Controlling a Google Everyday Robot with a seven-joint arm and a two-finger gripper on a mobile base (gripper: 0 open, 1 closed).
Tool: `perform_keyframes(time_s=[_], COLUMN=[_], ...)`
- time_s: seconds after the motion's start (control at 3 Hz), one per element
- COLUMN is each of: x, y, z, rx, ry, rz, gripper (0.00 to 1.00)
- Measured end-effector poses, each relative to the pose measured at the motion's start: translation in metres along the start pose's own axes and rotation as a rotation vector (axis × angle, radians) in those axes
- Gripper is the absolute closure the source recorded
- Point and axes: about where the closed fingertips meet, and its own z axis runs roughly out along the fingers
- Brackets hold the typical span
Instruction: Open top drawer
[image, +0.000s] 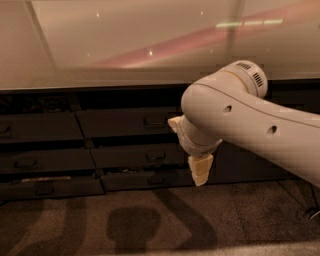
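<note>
In the camera view, a pale counter (125, 45) fills the upper third, its front edge running across below. Under that edge sit rows of dark drawers. The top drawer (112, 123) lies just below the counter's front edge, near the centre, with a dark gap above it and a small loop handle (154, 120) near its middle. Two shorter drawers are stacked beneath it, a middle drawer (125, 156) and a bottom drawer (142, 180), each with a similar handle. More drawers (35, 128) stand in a column at the left.

The white arm (250, 125) comes in from the right edge and bends downward in front of the drawers, covering the right end of the top drawer. The gripper (201, 171) hangs from it pointing down, below and to the right of the top drawer's handle, level with the middle drawer. It is wide open, and it holds nothing visible. The arm's shadow (132, 227) falls on the carpet (240, 220) below.
</note>
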Motion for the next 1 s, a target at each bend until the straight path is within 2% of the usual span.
perform_keyframes(time_s=[0.33, 0.67, 1.0], x=[0.035, 0.06, 0.06], y=[-0.031, -0.075, -0.075], z=[0.01, 0.008, 0.008], rx=[-0.032, -0.015, -0.016], ry=[0.052, 0.074, 0.074], rz=[0.053, 0.085, 0.085], gripper=[0.0, 0.0, 0.0])
